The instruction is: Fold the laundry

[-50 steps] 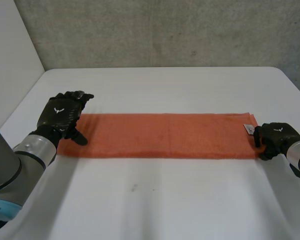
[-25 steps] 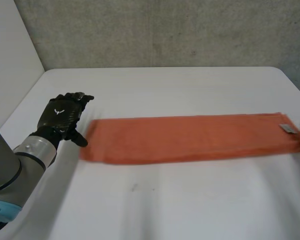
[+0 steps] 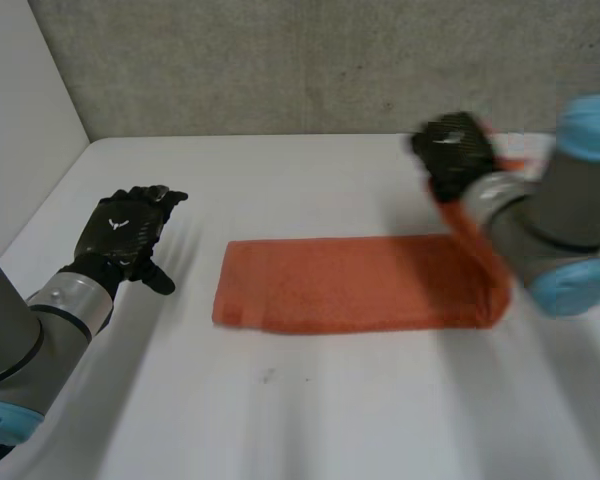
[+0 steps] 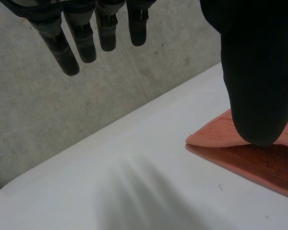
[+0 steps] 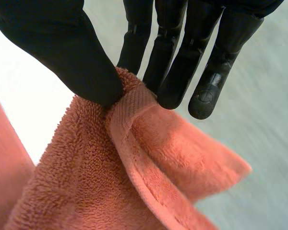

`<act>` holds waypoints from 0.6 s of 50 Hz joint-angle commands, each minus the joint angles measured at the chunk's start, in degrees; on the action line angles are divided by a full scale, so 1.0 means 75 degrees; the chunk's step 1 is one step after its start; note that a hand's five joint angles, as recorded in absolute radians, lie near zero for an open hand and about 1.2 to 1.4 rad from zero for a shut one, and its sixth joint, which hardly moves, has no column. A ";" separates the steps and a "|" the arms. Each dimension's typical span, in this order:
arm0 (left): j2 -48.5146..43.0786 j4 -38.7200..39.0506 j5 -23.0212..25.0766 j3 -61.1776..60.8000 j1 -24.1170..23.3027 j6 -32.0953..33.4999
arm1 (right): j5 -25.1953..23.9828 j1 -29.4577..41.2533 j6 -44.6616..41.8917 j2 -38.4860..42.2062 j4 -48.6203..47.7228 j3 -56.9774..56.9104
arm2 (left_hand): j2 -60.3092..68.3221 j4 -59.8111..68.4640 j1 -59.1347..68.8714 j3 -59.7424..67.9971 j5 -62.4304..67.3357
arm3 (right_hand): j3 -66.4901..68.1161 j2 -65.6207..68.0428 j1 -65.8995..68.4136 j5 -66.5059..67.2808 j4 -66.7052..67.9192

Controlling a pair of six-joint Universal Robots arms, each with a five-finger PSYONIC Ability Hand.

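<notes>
The fold looks begun but far from finished. The orange towel (image 3: pixel 340 295) lies as a long narrow strip across the middle of the white table (image 3: pixel 280 430), its left end flat and squared off. Its right end is raised off the surface in the right hand (image 3: pixel 455 150), which is up over the far right of the table. In the right wrist view that hand has the hem pinched between its thumb (image 5: pixel 62 52) and straight fingers (image 5: pixel 175 62). The cloth hanging below the pinch seems to show two layers, so the strip may already be doubled lengthwise, though I cannot be sure from this angle. The left hand (image 3: pixel 125 225) is released, fingers straight and holding nothing, over bare table to the left of the towel's left end and apart from it. My reading is that the lengthwise narrowing is probably done and the end-to-end fold is only at its lift. What is left is to carry the raised end leftward over the strip, lay it on the left end with the edges matched, then likely smooth it and fold it again.
</notes>
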 commanded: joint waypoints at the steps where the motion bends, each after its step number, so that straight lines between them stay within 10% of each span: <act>1: 0.0000 0.0006 0.0012 0.0000 0.0033 0.0000 | -0.0613 0.2446 -0.0040 0.1308 -0.0045 -0.1168 | -0.0199 -0.0230 -0.0136 -0.0325 -0.0369 | 0.1592 0.1709 0.3306 0.1838 0.1564; 10: 0.0000 0.0006 0.0012 0.0000 0.0044 0.0000 | -0.0696 0.3713 -0.0110 0.2856 0.0130 -0.1638 | -0.0199 -0.0230 -0.0136 -0.0325 -0.0369 | 0.1592 0.1709 0.3306 0.1838 0.1564; 14: 0.0000 0.0006 0.0012 0.0000 0.0033 0.0000 | -0.0205 0.3679 -0.0040 0.2798 0.0341 -0.1626 | -0.0199 -0.0230 -0.0136 -0.0325 -0.0369 | -0.7621 -0.7503 -0.5907 -0.7375 -0.7649; 21: 0.0011 -0.0006 0.0024 -0.0035 0.0033 0.0000 | 0.1249 0.3129 0.0580 0.1522 0.0599 -0.0854 | -0.0199 -0.0230 -0.0136 -0.0325 -0.0369 | -0.7741 -0.7624 -0.6027 -0.7495 -0.7769; 30: 0.0011 0.0006 0.0036 -0.0082 -0.0026 0.0011 | 0.1215 0.1523 0.1659 0.0537 0.0658 0.1372 | -0.0199 -0.0230 -0.0136 -0.0325 -0.0369 | -0.7741 -0.7624 -0.6027 -0.7495 -0.7769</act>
